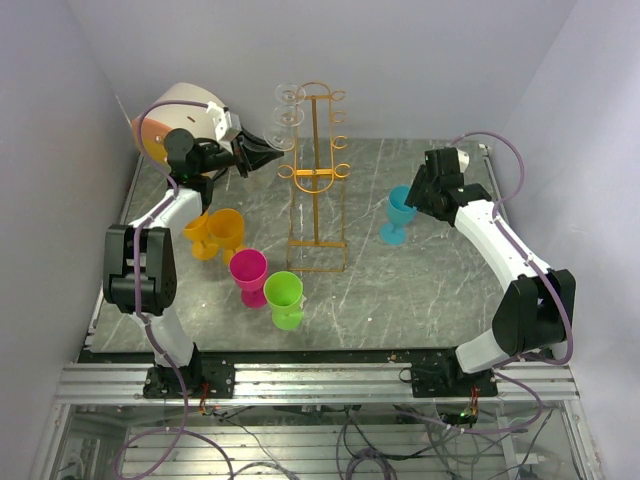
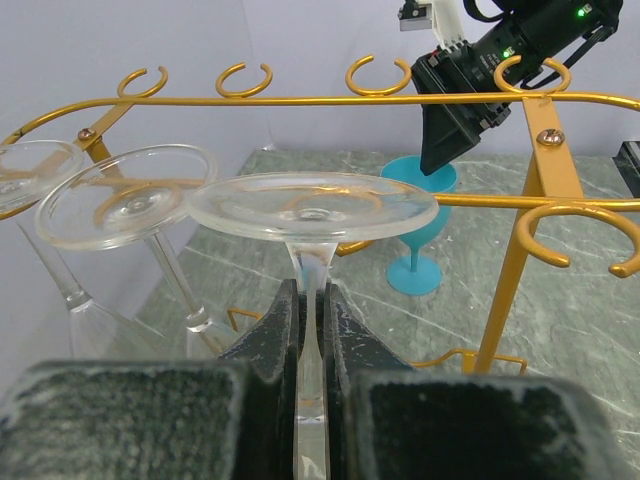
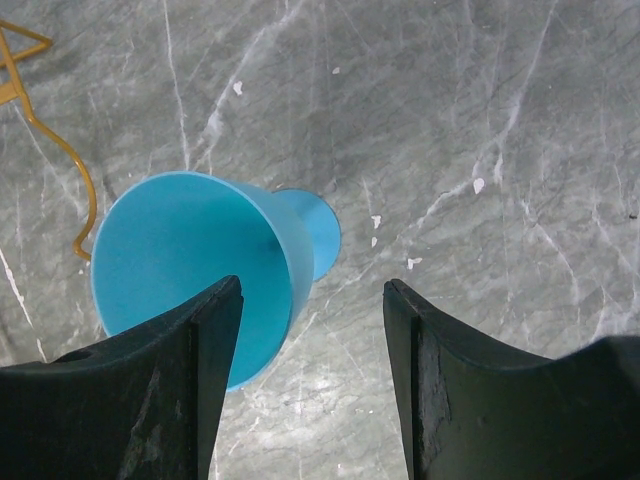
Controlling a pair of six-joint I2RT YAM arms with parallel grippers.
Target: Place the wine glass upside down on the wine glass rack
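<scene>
Two glasses hung on the wine glass rack, left gripper clamped a third wine glass by its stem — foot up, right gripper gaped over a blue cup.

Grey marbled table bears the wine glass rack, blue goblet, pink goblet, green goblet, 2 orange goblets.
</scene>
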